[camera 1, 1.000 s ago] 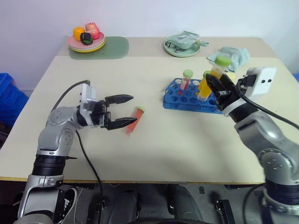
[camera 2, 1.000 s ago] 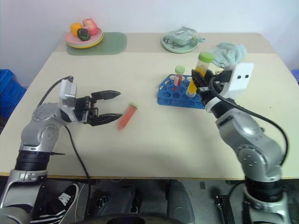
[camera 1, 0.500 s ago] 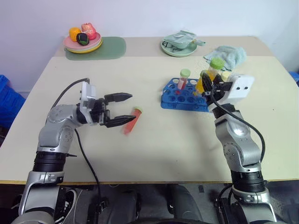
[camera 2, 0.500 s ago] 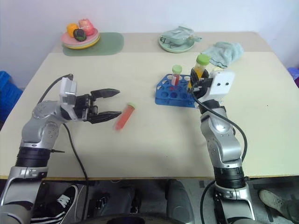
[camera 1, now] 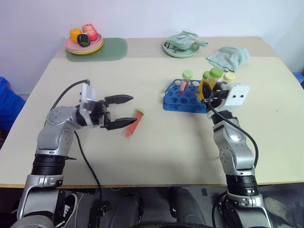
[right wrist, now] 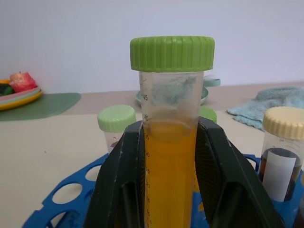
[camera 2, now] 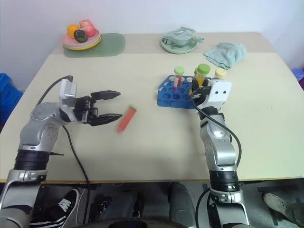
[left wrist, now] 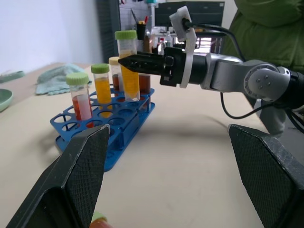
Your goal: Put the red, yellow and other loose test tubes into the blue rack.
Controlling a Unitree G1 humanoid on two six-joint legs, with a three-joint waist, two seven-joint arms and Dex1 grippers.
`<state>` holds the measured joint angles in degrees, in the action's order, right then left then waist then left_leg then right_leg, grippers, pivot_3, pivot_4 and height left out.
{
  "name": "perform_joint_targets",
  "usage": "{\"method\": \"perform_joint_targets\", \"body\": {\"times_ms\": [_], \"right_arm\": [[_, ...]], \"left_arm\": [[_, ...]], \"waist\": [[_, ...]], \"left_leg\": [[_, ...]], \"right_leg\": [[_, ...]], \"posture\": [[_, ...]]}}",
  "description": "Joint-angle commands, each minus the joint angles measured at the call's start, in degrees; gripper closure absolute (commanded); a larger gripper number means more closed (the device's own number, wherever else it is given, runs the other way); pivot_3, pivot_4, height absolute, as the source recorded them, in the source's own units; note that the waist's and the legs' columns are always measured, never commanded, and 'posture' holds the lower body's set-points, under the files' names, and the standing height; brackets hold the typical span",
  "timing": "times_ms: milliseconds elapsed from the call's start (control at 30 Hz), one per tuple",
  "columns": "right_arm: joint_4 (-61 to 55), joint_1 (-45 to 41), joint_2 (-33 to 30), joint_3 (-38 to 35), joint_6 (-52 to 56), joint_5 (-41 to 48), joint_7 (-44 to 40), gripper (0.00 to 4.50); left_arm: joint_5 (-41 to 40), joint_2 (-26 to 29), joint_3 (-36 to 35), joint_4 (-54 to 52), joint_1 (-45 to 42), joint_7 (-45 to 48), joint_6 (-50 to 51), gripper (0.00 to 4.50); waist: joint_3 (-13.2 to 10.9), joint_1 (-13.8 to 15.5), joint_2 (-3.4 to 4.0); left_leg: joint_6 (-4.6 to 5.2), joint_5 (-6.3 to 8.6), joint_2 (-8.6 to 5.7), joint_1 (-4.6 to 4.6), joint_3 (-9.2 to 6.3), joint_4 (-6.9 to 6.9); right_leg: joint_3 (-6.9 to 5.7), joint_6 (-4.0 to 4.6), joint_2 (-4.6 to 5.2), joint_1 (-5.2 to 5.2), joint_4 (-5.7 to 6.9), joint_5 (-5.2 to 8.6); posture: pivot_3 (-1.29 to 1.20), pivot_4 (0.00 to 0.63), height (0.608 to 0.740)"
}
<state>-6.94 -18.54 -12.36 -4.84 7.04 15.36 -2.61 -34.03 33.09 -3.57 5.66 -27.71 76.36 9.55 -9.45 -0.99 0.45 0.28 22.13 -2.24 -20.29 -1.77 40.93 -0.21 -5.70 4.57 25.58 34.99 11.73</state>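
Beige table (camera 1: 156, 156): right pincer (right wrist: 168, 156) clamps yellow tube (right wrist: 170, 180) over blue rack (camera 1: 183, 102); left pincer (camera 1: 124, 112) wide.

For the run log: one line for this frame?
left gripper: open, by loose red tube | right gripper: shut on yellow tube, over blue rack
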Motion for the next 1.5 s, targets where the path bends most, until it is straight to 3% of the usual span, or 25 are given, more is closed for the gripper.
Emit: {"method": "perform_joint_targets", "body": {"times_ms": [33,600,1500], "right_arm": [[0.4,-1.3,0.0,-1.9,-2.4,-0.8,-0.8,3.66],[7.4,-2.9,2.0,-2.8,-7.1,-3.7,-2.5,3.66],[4.4,1.7,3.7,-2.2,-6.8,-5.3,-2.5,3.66]], "left_arm": [[0.3,0.4,-1.4,-0.4,-0.4,-0.2,-1.0,0.38],[-0.3,1.1,-1.5,-2.4,0.1,-1.1,0.2,0.38],[-0.6,1.3,-1.5,-3.5,-0.2,-1.6,1.4,0.38]], "waist": [[0.0,0.0,0.00],[0.0,-0.1,0.00],[0.0,0.0,0.00]], "left_leg": [[0.00,0.00,0.00,0.00,0.00,0.00],[-0.01,-0.01,0.00,0.02,0.00,0.00],[-0.02,-0.01,0.00,0.03,0.00,0.00]], "right_leg": [[0.00,0.00,0.00,0.00,0.00,0.00],[0.00,0.00,0.00,0.00,0.04,0.00],[0.00,0.00,0.01,0.00,0.08,0.00]], "posture": [[0.00,0.150,0.740],[0.00,0.150,0.740],[0.00,0.150,0.740]]}}
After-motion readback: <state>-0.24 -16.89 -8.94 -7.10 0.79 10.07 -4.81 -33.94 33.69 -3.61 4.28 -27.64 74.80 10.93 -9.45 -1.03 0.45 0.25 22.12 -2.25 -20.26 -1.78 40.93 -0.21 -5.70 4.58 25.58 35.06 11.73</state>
